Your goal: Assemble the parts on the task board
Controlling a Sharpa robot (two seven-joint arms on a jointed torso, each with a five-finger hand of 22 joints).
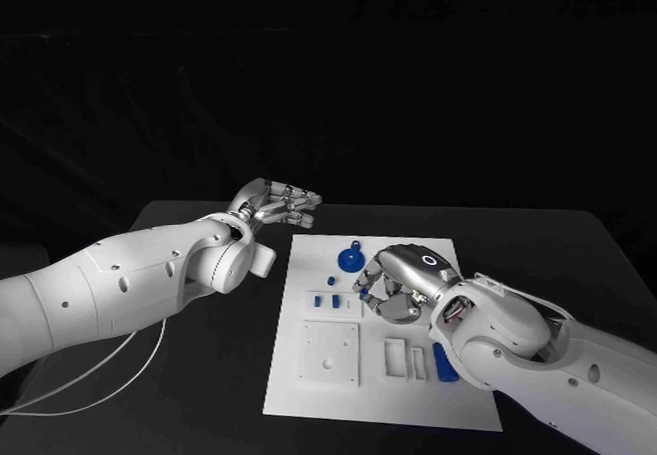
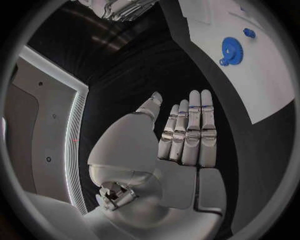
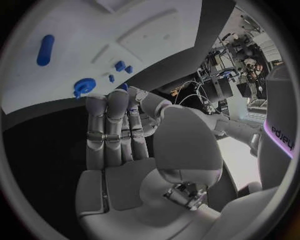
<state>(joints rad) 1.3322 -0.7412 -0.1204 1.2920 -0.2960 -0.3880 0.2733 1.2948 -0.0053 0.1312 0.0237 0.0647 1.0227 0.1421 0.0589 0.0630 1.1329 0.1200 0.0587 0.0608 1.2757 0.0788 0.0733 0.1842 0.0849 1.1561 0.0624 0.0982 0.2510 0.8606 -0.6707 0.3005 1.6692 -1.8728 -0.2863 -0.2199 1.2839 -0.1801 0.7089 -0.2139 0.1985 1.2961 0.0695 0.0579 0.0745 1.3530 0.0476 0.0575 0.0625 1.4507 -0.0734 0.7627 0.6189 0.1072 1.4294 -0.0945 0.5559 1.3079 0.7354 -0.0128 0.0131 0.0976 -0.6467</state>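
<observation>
The white task board (image 1: pixel 327 388) lies in the middle of the black table. A blue gear (image 1: pixel 350 257) sits near its far edge, with small blue parts (image 1: pixel 320 301) closer in and a blue oblong part (image 1: pixel 443 364) on the near right. My right hand (image 1: pixel 403 285) hovers over the board's middle. Its fingertips (image 3: pixel 117 96) hold a small blue part (image 3: pixel 123 86) up above the board. My left hand (image 1: pixel 278 204) hangs off the board's far left corner with its fingers (image 2: pixel 190 132) straight and nothing in them. The gear (image 2: pixel 231 50) lies nearer me and to their right.
White raised blocks with recesses (image 1: pixel 330 353) and slotted fixtures (image 1: pixel 405 358) stand on the board's near half. Black table (image 1: pixel 560 249) runs bare to the right of the board. A white cable (image 1: pixel 89 381) trails under my left arm.
</observation>
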